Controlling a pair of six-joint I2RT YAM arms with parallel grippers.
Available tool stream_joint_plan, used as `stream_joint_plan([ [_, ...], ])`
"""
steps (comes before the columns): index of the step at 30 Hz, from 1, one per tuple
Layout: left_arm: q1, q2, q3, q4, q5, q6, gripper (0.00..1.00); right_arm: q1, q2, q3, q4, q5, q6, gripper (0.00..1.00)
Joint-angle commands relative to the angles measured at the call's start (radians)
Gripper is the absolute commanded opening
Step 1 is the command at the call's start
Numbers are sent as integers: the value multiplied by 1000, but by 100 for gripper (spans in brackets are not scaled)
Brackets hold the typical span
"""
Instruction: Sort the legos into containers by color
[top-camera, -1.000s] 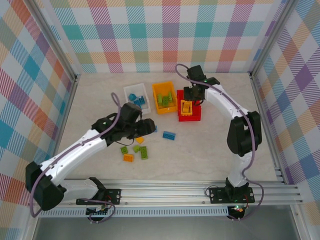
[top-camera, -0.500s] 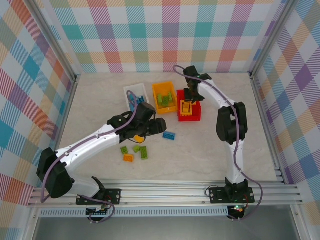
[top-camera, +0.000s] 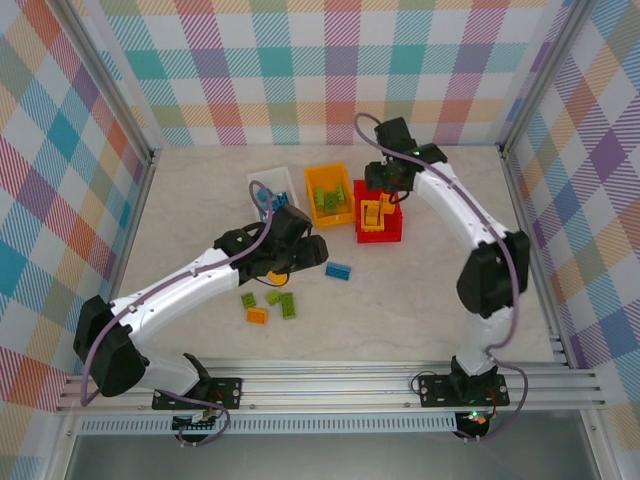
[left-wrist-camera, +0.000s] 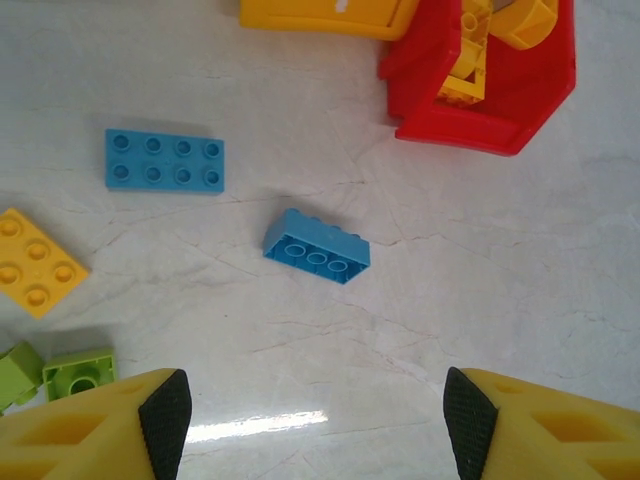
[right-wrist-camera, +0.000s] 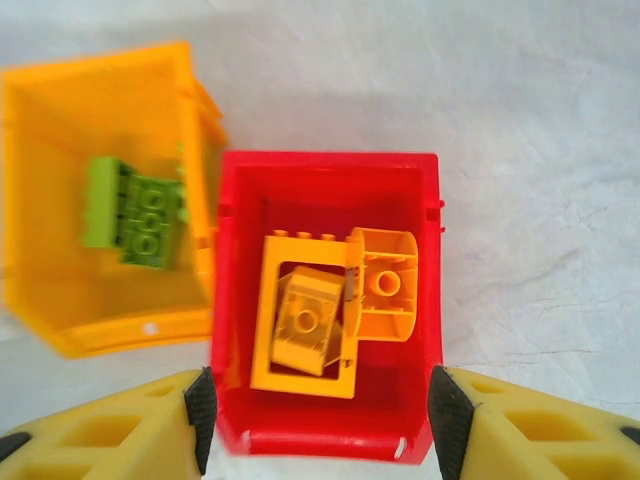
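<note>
Table (top-camera: 430, 300): pale marbled top. Loose bricks lie in the near middle, bins in a row beyond them.
Bins: the white bin (top-camera: 262, 178) has blue pieces in it, the orange bin (top-camera: 312, 190) green, the red bin (top-camera: 390, 232) yellow.
Left gripper (left-wrist-camera: 315, 410): fingers spread wide, nothing between them. It hangs over the loose bricks, on the near side of the bins.
Right gripper (right-wrist-camera: 325, 420): fingers spread, empty, above the red bin.
Step (judged): the left arm takes a blue brick for the white bin.
Method (judged): centre on the tipped blue brick. Roll the wrist about a quarter turn so the pads close across its short width, not its ends. Descend straight and keep clear of the neighbouring brick.
Yellow frame (right-wrist-camera: 262, 320): lies in the red bin, long axis along the bin's length, with a smaller yellow piece inside it.
Flat blue brick (left-wrist-camera: 164, 160): studs up, long axis left-right in the wrist view.
Tipped blue brick (left-wrist-camera: 316, 246): lies on its side with its hollow underside towards the gripper. Its long axis slants slightly, upper left to lower right.
</note>
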Motion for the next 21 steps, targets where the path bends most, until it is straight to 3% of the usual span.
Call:
stream_joint_plan([
  [1, -11, 25, 32, -56, -39, -75, 69, 15, -139, -104, 58, -95, 12, 61],
  [8, -9, 2, 27, -162, -115, -145, 66, 93, -506, -487, 207, -365, 22, 65],
  [13, -4, -79, -21, -252, -161, -156, 67, 157, -730, -698, 230, -492, 96, 68],
  [16, -2, -133, -69, -303, -167, -187, 67, 242, -801, -779, 224, -503, 145, 69],
  [21, 1, -239, -175, -359, -187, -239, 68, 444, -857, -884, 251, -418, 228, 70],
])
